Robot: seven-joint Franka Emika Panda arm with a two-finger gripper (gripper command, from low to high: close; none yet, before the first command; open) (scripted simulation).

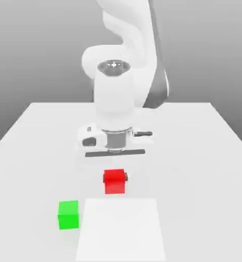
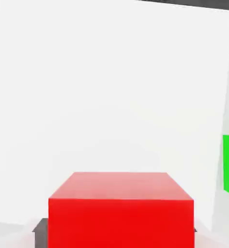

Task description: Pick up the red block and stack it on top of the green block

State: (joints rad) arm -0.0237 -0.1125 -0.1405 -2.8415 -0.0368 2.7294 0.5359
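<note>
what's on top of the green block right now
Nothing: the green block has a bare top. The red block is held apart above the table, between the gripper fingers. The green block's underside is hidden.

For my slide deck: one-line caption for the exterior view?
Panda end effector holds the red block above the white table, green block nearby.

The white arm reaches straight down; its fingers (image 1: 104, 178) appear closed on the red block (image 1: 114, 181).
</note>
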